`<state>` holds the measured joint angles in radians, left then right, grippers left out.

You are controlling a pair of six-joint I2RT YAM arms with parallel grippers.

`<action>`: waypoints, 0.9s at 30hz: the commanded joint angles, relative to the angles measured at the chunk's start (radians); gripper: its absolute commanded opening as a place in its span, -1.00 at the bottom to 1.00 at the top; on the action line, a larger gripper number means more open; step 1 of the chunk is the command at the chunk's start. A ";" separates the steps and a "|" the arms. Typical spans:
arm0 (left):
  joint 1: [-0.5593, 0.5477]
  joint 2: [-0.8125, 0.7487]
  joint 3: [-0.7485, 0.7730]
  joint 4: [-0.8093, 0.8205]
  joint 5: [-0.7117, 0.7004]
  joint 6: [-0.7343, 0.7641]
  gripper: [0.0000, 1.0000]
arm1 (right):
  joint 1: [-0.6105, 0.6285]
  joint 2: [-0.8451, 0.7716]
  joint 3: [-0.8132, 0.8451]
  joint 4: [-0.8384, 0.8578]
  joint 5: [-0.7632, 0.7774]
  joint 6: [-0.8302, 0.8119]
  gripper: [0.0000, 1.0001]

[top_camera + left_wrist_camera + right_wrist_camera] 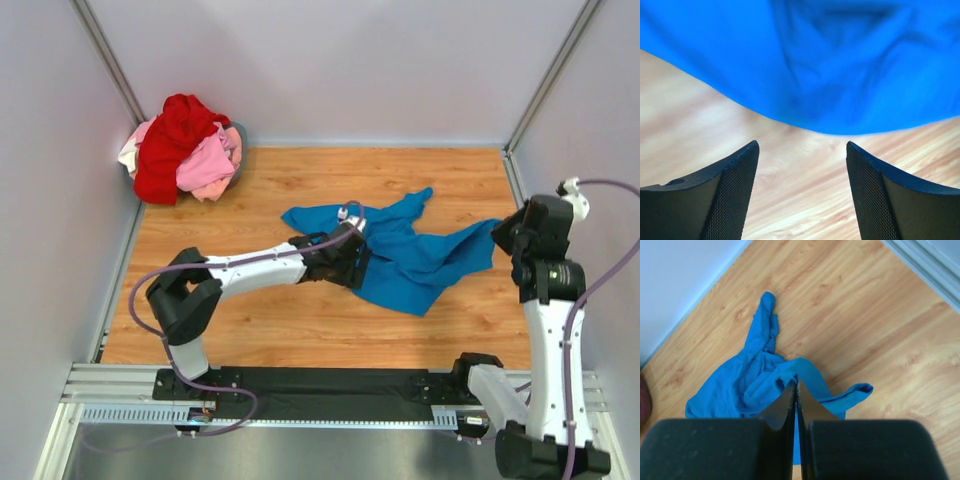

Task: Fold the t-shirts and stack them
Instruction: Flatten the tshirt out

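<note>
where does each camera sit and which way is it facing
top external: fixed above and behind, looking down at the table; left arm and right arm show.
left wrist: low over the table, facing the edge of the blue t-shirt; open left gripper frames it.
right wrist: held high, looking down at the same shirt; shut right gripper at bottom.
shared: all three see the blue t-shirt.

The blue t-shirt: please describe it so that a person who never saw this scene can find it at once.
On the wooden table, look at the middle, a little toward the right. The blue t-shirt lies there, crumpled and stretched out. It is the only bright blue cloth; the red shirt and the pink shirt are heaped together in the far left corner.
</note>
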<state>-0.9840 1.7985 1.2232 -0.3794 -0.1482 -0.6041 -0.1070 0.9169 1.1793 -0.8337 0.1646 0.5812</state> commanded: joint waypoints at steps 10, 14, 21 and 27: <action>0.246 0.138 0.459 -0.127 0.082 0.233 0.60 | -0.034 -0.193 -0.404 0.028 0.007 0.157 -0.99; 0.255 0.309 0.704 -0.180 0.201 0.296 0.60 | -0.040 -0.251 -0.466 0.056 -0.011 0.163 -0.99; 0.255 0.459 0.776 -0.159 0.337 0.306 0.61 | -0.042 -0.191 -0.466 0.067 -0.043 0.129 -0.99; 0.254 0.505 0.753 -0.093 0.432 0.303 0.60 | -0.042 -0.135 -0.425 0.088 -0.068 0.098 -0.99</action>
<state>-0.7258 2.3070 1.9568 -0.5301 0.2054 -0.3256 -0.1455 0.7601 0.7139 -0.7898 0.1143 0.7055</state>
